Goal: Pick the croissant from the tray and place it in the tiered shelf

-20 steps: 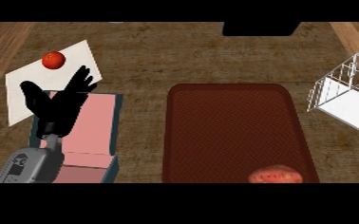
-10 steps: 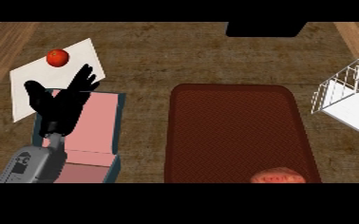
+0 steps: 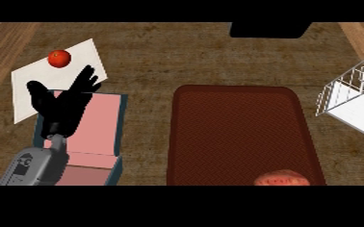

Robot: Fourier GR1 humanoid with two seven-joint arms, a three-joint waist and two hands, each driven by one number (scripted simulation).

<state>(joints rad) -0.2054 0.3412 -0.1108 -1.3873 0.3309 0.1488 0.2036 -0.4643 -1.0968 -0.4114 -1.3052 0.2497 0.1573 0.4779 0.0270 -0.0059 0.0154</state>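
Croissant (image 3: 283,179) sat at the near edge of the brown tray (image 3: 241,125), close to its right corner, half cut off from view. Left hand (image 3: 65,107) rested over a pink box (image 3: 96,139) by the worktop's left edge, fingers spread apart, holding nothing. Right hand not seen. White tiered shelf (image 3: 341,98) stood at the right edge. Could maybe bump the shelf wires when putting the croissant in.

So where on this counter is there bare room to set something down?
Most of the brown tray is bare; only the croissant sits at its near edge. Counter is also free between tray and white shelf. The left is crowded: pink box, robot hand, apple.
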